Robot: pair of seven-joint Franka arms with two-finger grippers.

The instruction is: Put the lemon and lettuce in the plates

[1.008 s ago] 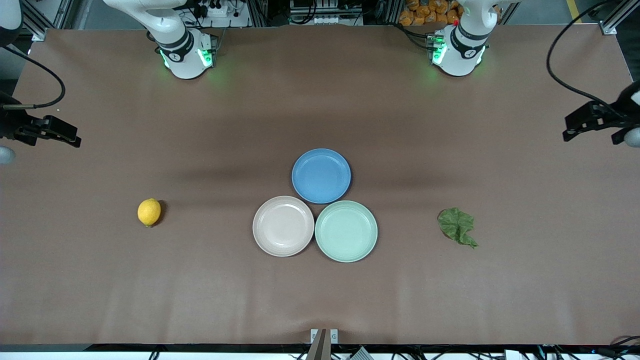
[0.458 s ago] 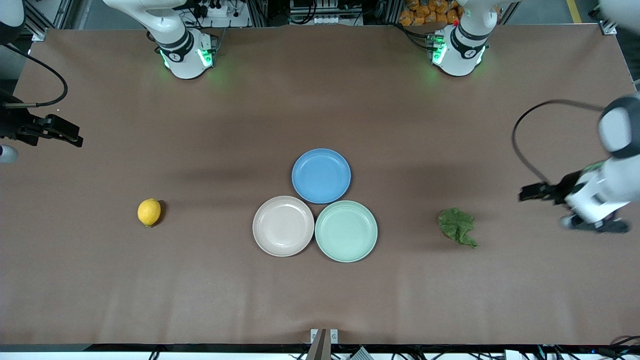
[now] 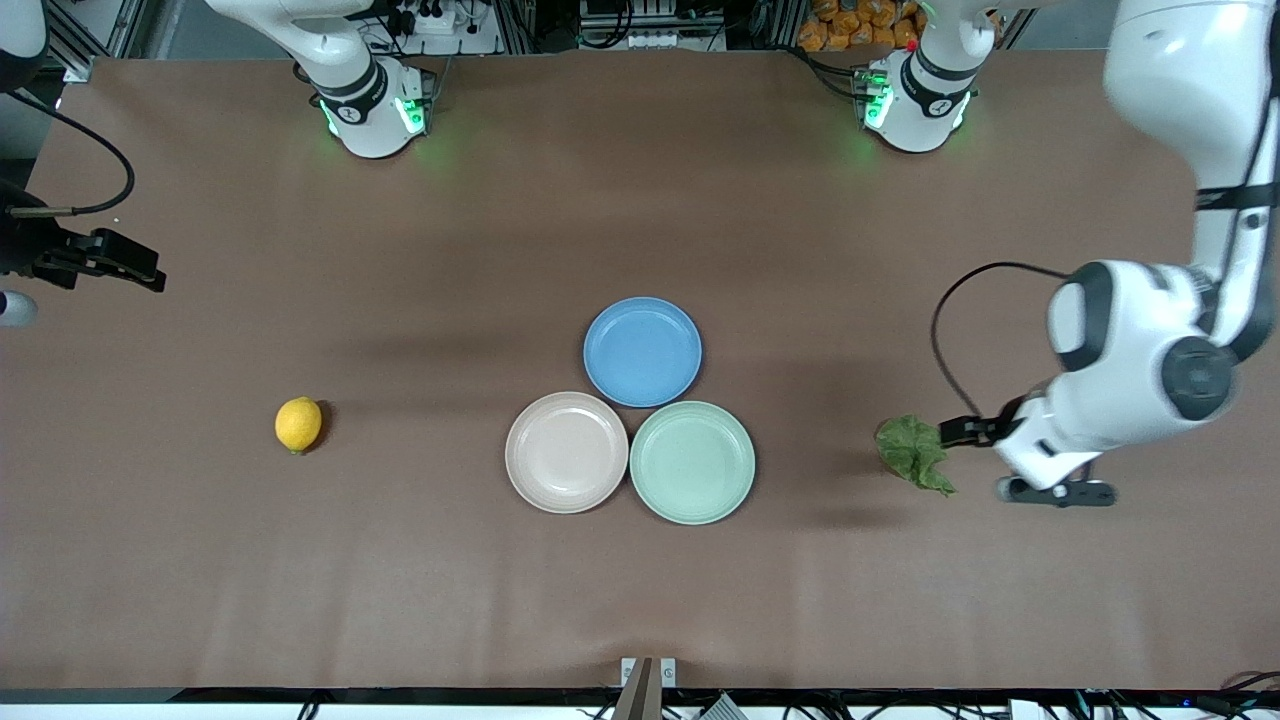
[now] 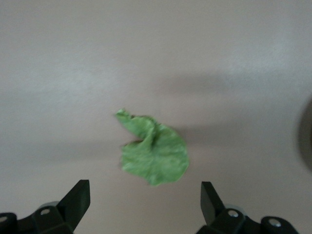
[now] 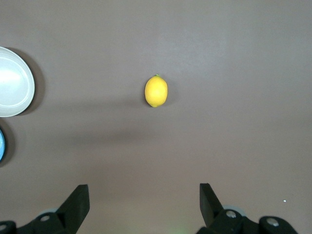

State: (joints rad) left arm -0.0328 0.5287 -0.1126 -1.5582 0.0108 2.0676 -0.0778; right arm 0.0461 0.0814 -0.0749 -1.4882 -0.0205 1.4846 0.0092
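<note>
Right gripper: fingers spread wide, holding nothing. It hangs over the right arm's end of the table, and in the front view it is partly cut off by the frame edge. It waits there; its wrist view looks down on the lemon.

Lemon: lies alone on the bare table, toward the right arm's end, well apart from the plates.

Beige-pink plate and mint-green plate: touching side by side at mid-table, both with nothing on them. The blue plate sits farther from the front camera, touching both. In the right wrist view only about half of the beige-pink plate and a sliver of the blue one show.

Lettuce: lies flat on the table toward the left arm's end, well apart from the mint-green plate, pointed end nearer the front camera.

Left gripper: fingers apart, empty, well above the lettuce. The front view shows the fingertips over the leaf's edge; they are not touching the leaf.
</note>
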